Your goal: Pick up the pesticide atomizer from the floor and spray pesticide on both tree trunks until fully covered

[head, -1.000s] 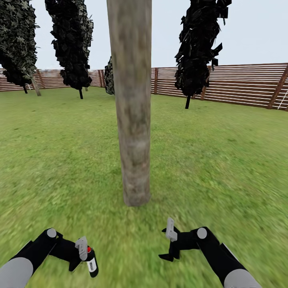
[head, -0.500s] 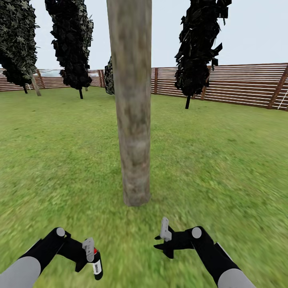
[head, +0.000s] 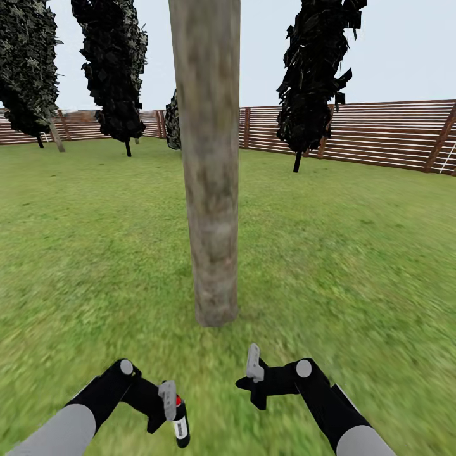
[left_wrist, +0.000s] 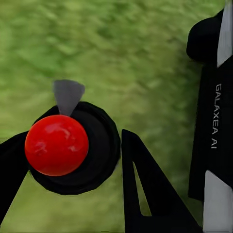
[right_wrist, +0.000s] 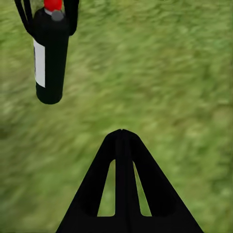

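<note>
The left gripper [head: 170,411] is squeezed tight on the pesticide atomizer [head: 180,425], a black bottle with a red top and a white label. The bottle hangs down over the grass, low in the head view and just left of the middle. In the left wrist view its red cap [left_wrist: 57,144] sits between the black fingers [left_wrist: 145,189], seen from right above. In the right wrist view the same bottle [right_wrist: 50,58] hangs well apart from the right gripper [right_wrist: 122,141].

The right gripper [head: 253,386] holds nothing. Its two fingers are pressed together into one black point. It hovers over the grass, near the bottle but not touching it.

Straight ahead stands one tree trunk [head: 211,190], thick and grey-brown, rising from the lawn [head: 354,253]. Nothing stands between the grippers and the trunk but grass. The top of the trunk is cut off by the picture edge.

Far behind are small dark trees [head: 313,69] and a brown wooden fence [head: 392,133]. Another bare trunk [head: 57,136] shows far off at the left, too small to see well. The grass near the grippers looks blurry.
</note>
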